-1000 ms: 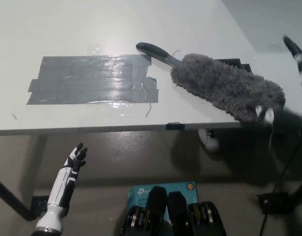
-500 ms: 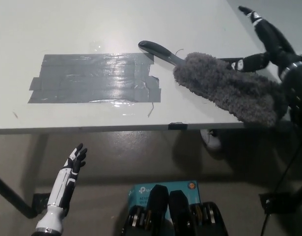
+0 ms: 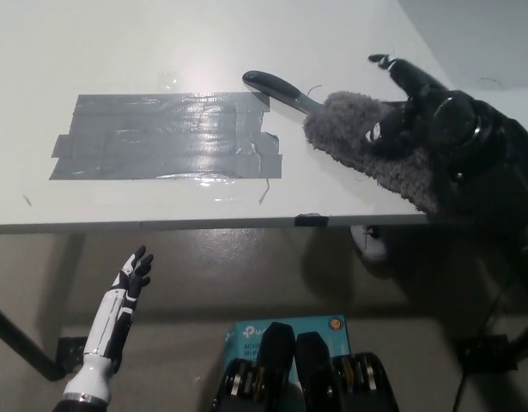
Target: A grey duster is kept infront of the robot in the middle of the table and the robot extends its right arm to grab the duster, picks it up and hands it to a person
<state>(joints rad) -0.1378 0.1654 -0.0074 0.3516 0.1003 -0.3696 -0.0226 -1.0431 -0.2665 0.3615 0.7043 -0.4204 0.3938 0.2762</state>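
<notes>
Since half a second ago, your black right hand [image 3: 435, 120] has been coming in from the right edge and lowering over the fluffy end of the grey duster [image 3: 379, 150], where before it was hanging higher and further right. Going largest first, you are looking at the white worktop [image 3: 160, 51], which is filling the upper part of the head view, with its front edge running across the middle. A wide patch of grey tape [image 3: 165, 137] is lying flat on it, left of centre. The duster is lying on the worktop just right of the tape, its dark handle pointing up-left beside the tape's top corner and its fluffy head reaching toward the worktop's front right corner. Your right hand is lying over that fluffy head with its fingers spread apart, not yet clamping anything. Your white left hand [image 3: 130, 279] is resting low at the lower left, below the worktop edge, fingers loosely apart and holding nothing.
</notes>
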